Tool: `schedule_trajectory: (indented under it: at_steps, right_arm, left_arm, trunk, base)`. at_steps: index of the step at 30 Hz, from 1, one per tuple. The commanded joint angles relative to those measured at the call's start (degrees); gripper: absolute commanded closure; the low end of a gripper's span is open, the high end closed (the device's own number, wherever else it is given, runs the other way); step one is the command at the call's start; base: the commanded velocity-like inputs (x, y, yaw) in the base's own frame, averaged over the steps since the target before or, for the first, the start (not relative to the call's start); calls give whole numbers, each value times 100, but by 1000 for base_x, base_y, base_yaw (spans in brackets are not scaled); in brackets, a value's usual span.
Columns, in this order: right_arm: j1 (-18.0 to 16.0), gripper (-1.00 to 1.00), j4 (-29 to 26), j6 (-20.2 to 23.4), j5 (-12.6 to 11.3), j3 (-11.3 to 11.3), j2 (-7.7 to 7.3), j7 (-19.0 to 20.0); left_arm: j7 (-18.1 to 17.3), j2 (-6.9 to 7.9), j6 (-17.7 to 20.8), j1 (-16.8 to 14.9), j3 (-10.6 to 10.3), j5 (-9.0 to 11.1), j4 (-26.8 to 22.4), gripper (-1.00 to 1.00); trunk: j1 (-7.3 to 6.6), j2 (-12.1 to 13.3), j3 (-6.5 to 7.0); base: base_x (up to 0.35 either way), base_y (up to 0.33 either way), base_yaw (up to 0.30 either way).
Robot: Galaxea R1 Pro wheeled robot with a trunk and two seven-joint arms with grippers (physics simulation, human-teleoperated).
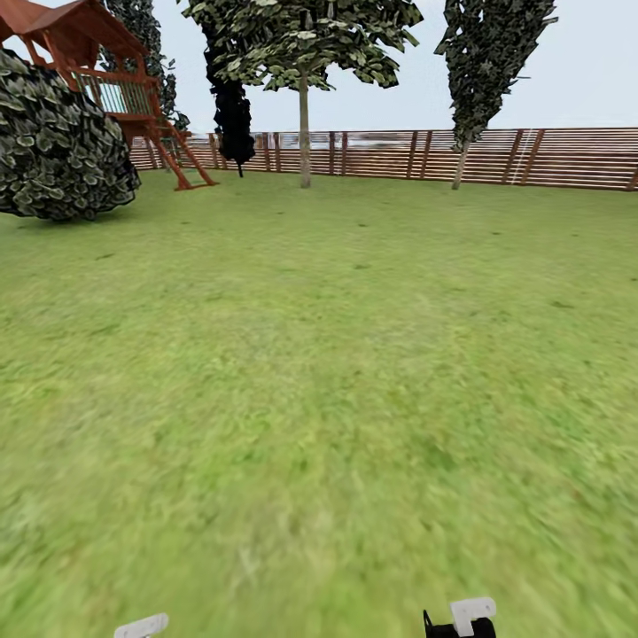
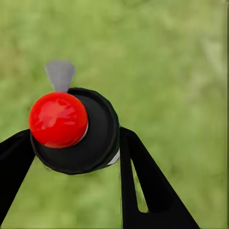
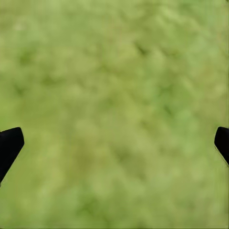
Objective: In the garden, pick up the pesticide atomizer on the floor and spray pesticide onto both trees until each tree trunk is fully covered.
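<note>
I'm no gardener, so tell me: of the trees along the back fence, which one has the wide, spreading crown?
The middle tree, with a pale bare trunk and broad leafy crown. The black tree to its left and the tree to its right are narrow and columnar.

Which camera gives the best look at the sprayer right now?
The left wrist view: the sprayer sits between the left gripper's fingers, its red top and black body close up. The head view has lawn and trees, the right wrist view grass.
</note>
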Motion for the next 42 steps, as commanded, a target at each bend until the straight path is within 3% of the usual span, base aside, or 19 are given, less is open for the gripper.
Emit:
schedule_trajectory:
  at_steps: [1, 42]
  right_arm:
    - [0, -100, 0, 0, 1, -3, 0, 0]
    - [0, -100, 0, 0, 1, 1, 0, 0]
  left_arm:
    - [0, 3, 1, 0, 1, 1, 1, 100]
    - [0, -3, 1, 0, 2, 1, 3, 100]
  trunk:
    - [0, 0, 0]
    - [0, 0, 0]
  base:
    - [339, 0, 0]
    - [339, 0, 0]
